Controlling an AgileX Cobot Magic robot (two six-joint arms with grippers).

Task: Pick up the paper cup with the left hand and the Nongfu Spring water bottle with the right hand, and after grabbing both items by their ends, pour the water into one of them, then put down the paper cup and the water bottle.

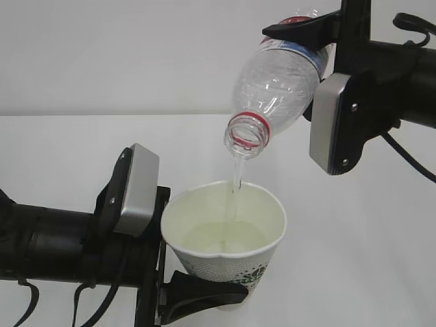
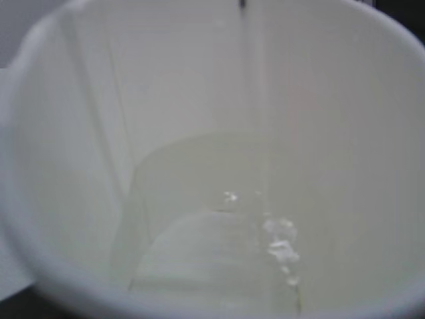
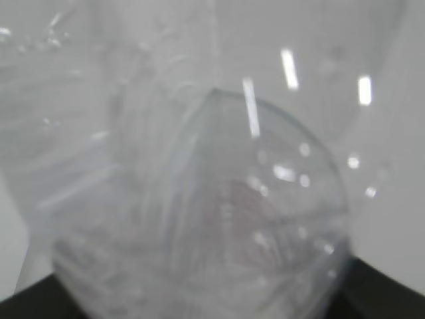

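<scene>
Exterior: right hand (image 1: pixel 320 37) fingers clamp the tilted Nongfu Spring water bottle (image 1: pixel 276 85), mouth down; water (image 1: pixel 236 178) streams into the paper cup (image 1: pixel 228 242), pinched low by left hand (image 1: pixel 204 289) fingers above the table (image 1: pixel 381 259). Left wrist: only cup interior, pooled water. Right wrist: blurred bottle body; fingers unseen.

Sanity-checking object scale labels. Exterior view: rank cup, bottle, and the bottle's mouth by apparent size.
1. Cup and bottle: look alike in size; the right gripper hides part of the bottle, so no ranking.
2. Bottle's mouth: clearly smallest.
</scene>
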